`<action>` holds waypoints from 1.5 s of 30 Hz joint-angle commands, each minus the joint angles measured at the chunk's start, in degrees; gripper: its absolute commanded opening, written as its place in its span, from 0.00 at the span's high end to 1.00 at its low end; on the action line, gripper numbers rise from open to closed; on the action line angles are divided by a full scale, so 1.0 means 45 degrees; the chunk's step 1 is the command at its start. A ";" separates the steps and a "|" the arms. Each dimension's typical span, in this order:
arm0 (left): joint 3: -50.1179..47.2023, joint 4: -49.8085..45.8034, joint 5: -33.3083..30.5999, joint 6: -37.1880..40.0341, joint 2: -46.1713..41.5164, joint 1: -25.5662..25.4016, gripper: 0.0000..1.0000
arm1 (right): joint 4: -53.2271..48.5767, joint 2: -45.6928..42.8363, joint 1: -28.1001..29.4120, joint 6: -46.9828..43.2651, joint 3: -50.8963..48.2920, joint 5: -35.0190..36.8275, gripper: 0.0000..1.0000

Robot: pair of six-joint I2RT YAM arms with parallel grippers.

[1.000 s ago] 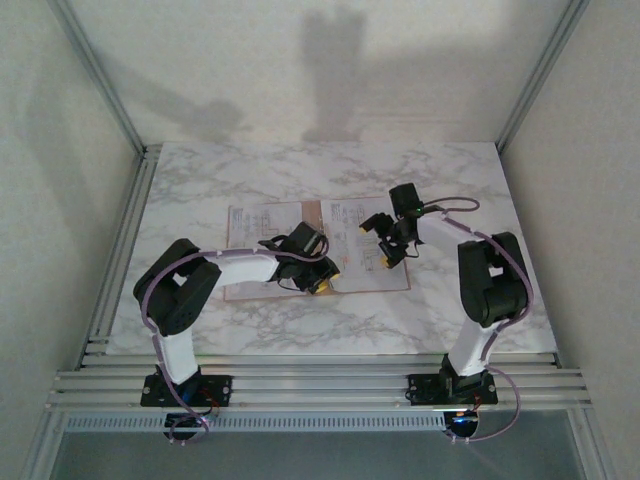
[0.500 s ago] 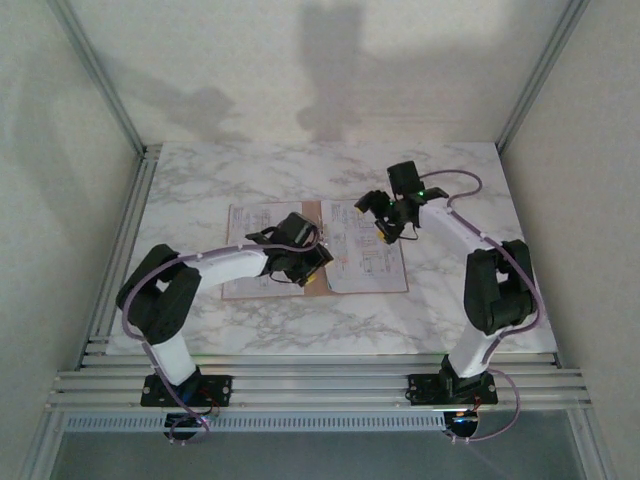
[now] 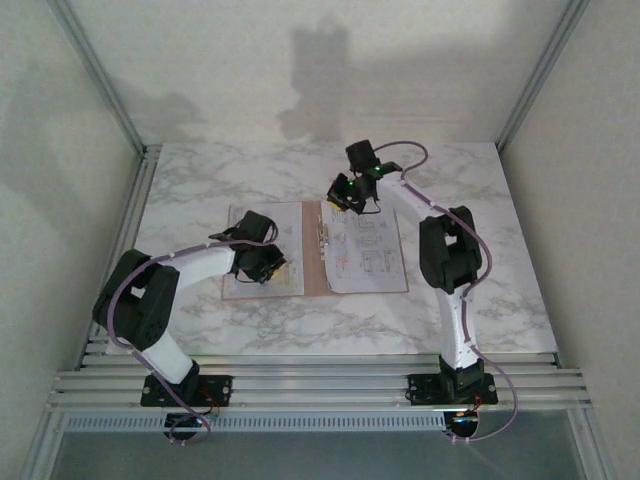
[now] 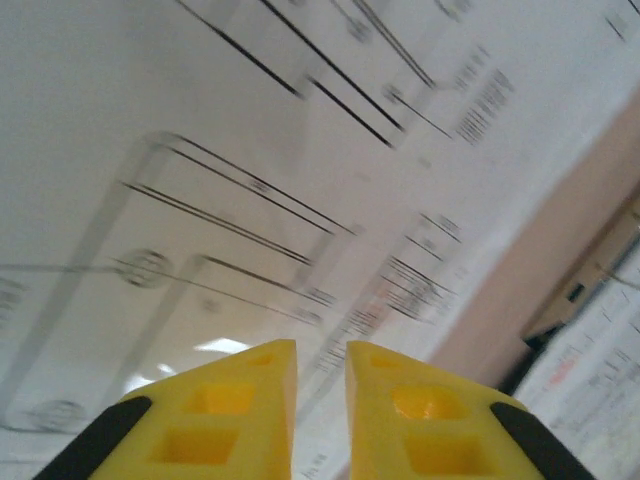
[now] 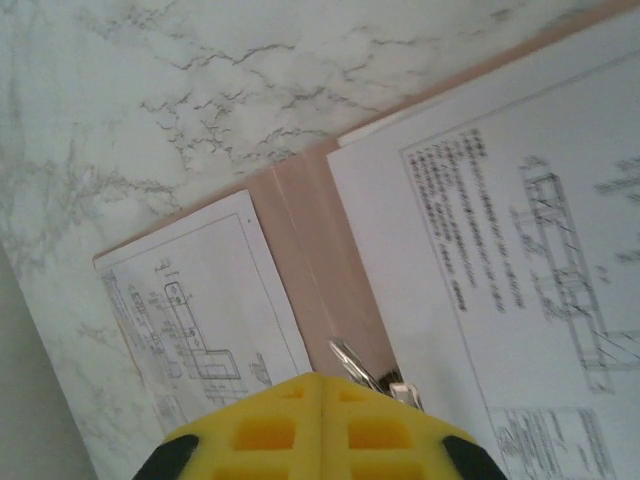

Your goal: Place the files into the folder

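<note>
- Files (image 3: 370, 250): white printed sheets lie flat on both leaves of the open folder (image 3: 314, 272), one at 9 o'clock of the spine, one at 3 o'clock. The folder sits mid-table on the marble table (image 3: 200, 180).
- Change, left: a second ago the left gripper (image 3: 265, 262) was over the spine. It has now slid out toward 9 o'clock and sits over the left sheet. In the left wrist view its yellow jaws have narrowed to a thin slit (image 4: 320, 400), with nothing caught between them.
- Change, right: the right gripper (image 3: 345, 195) has left the right sheet and travelled to the folder's far edge, about 1 o'clock from the centre. Its jaws, wide a second ago, are now pressed together and empty (image 5: 322, 420).
- Reading: the sheets look already placed. Both claws have cleared the middle, so I judge that squaring up or closing a cover comes next.
- Materials: the paper is thin, limp and glossy on the left, with fine black text and line diagrams. It will likely slide or buckle under a push.
- The folder is plain pinkish-brown card, with a creased spine strip bare between the sheets.
- What looks like a small metal clip (image 5: 365, 375) sits by the spine, silvery and hard.
- The tabletop is smooth, grey-veined and faintly glossy.
</note>
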 commanded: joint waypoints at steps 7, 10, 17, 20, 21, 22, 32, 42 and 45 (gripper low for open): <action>-0.0864 -0.0202 -0.0367 0.0977 -0.0064 0.0712 0.83 | -0.1689 0.2609 0.0297 -0.0334 0.3213 -0.0400 0.96; -0.1181 -0.0040 -0.0300 0.0938 -0.0072 0.0767 0.83 | -0.2033 0.3216 0.0382 -0.0333 0.3904 -0.0464 0.95; -0.1389 0.0107 -0.0148 0.0899 -0.0077 0.0767 0.83 | -0.2076 0.3530 0.0494 -0.0156 0.4110 -0.0763 0.95; -0.1396 0.0168 -0.0096 0.0834 -0.0038 0.0766 0.83 | -0.2066 0.3423 0.0579 -0.0156 0.4000 -0.0999 0.95; -0.1399 0.0197 -0.0079 0.0823 -0.0015 0.0755 0.83 | -0.2056 0.3359 0.0600 -0.0133 0.3936 -0.1047 0.95; -0.1389 0.0234 -0.0051 0.0810 0.0021 0.0754 0.83 | -0.2016 0.3272 0.0605 -0.0099 0.3795 -0.1102 0.95; -0.1410 0.0354 -0.0041 0.0665 0.0170 0.0756 0.83 | -0.1167 0.1977 0.0615 0.0233 0.2207 -0.1656 0.95; -0.1388 0.0391 -0.0128 0.0455 0.0200 0.0740 0.83 | 0.0163 0.0116 0.0698 0.0841 -0.0353 -0.2268 0.94; -0.1399 0.0391 -0.0143 0.0430 0.0235 0.0741 0.83 | 0.0511 -0.0354 0.0765 0.0995 -0.1165 -0.2546 0.94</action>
